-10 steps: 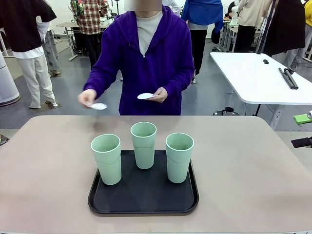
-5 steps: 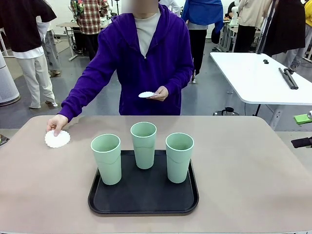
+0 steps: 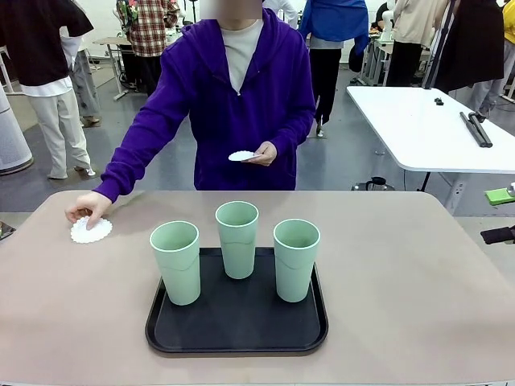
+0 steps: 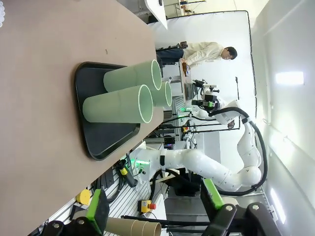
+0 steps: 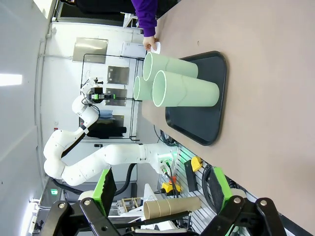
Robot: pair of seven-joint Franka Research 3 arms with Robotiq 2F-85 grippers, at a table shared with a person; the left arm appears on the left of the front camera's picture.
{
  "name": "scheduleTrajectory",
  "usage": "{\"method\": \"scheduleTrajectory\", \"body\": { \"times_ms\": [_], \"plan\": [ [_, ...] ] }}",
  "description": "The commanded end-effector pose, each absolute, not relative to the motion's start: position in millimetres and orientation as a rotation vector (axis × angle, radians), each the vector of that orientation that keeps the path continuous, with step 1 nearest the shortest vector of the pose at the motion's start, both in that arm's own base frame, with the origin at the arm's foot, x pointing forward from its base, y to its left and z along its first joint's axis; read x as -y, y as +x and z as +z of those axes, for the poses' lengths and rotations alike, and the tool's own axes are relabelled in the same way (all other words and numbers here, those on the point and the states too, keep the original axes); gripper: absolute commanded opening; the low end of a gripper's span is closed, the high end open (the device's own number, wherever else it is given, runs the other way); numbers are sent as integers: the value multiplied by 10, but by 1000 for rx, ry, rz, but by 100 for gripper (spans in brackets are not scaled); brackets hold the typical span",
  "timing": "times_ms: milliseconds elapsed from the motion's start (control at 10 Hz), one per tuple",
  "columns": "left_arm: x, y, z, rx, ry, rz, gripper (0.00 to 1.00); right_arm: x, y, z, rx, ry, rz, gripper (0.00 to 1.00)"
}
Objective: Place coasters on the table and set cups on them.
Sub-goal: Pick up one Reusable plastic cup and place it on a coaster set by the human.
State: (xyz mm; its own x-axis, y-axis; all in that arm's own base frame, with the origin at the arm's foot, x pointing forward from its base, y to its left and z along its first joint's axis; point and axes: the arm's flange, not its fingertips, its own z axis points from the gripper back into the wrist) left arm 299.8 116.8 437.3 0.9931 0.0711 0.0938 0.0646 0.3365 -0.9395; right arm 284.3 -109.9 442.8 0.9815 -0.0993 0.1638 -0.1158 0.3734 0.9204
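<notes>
- Front view: one coaster (image 3: pixel 91 231) lies flat at the far left of the bench (image 3: pixel 402 281), with the fingertips of the person's hand (image 3: pixel 85 211) resting on it. The person's other hand (image 3: pixel 262 153) holds the spare coasters (image 3: pixel 240 157) above the far edge; I cannot tell how many. Three cups (image 3: pixel 237 239) stand upright on a black tray (image 3: pixel 237 326) at the near middle, close together but not touching.
- Handling, as I judge it: the coaster is thin, limp paper, very light, likely to slide or curl and hard to pick up off a flat top. The cups look like light, stiff, smooth plastic. Being tall, empty and narrow at the base, they should tip easily. A gentle hold across the upper wall suits them, or one finger inside the rim and one outside.
- Left wrist view: the left pincer (image 4: pixel 153 196) is spread wide with nothing between its green pads, well apart from the cups on the tray. A scalloped coaster edge shows in the top corner.
- Right wrist view: the right pincer (image 5: pixel 161 184) is likewise spread and empty, well apart from the cups. Beyond the cups, the person's hand touches the coaster.
</notes>
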Motion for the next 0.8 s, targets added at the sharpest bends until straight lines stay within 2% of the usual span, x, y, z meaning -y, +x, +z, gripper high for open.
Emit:
{"method": "scheduleTrajectory", "body": {
  "times_ms": [0, 700],
  "plan": [
    [-1168, 2992, 4388, 143, -1249, -9, 100, 1095, 2846, 4425, 203, 1192, 11, 100],
    [-1168, 2992, 4388, 143, -1249, -9, 100, 1095, 2846, 4425, 203, 1192, 11, 100]
  ]
}}
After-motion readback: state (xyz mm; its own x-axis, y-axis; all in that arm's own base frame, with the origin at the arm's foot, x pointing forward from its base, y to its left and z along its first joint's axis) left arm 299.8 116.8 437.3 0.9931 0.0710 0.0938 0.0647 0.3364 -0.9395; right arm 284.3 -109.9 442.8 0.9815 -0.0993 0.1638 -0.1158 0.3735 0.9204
